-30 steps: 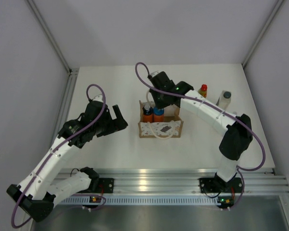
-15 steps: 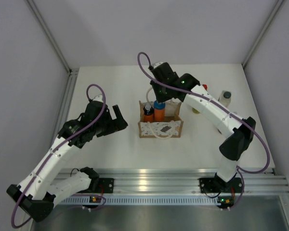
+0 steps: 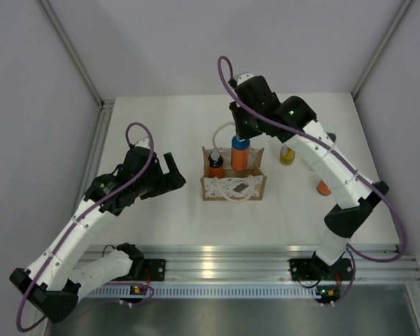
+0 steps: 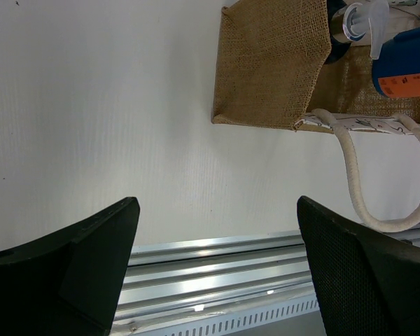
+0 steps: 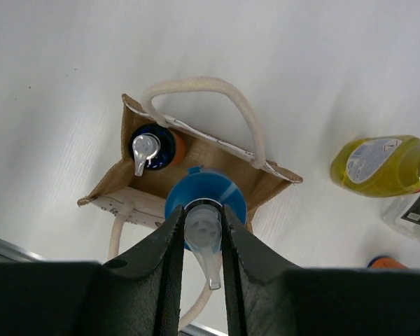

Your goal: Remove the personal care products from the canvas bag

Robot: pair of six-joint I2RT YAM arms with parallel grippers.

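Top view: the right claw [image 3: 241,137] holds an orange, blue-capped pump bottle [image 3: 239,155] over the opening of the boxy tan canvas bag [image 3: 232,185] on the white tabletop [image 3: 161,126]; left wrist view: the left claw [image 4: 217,210] is spread wide and empty; right wrist view: the right claw's fingers [image 5: 169,245] clamp the bottle's pump head.
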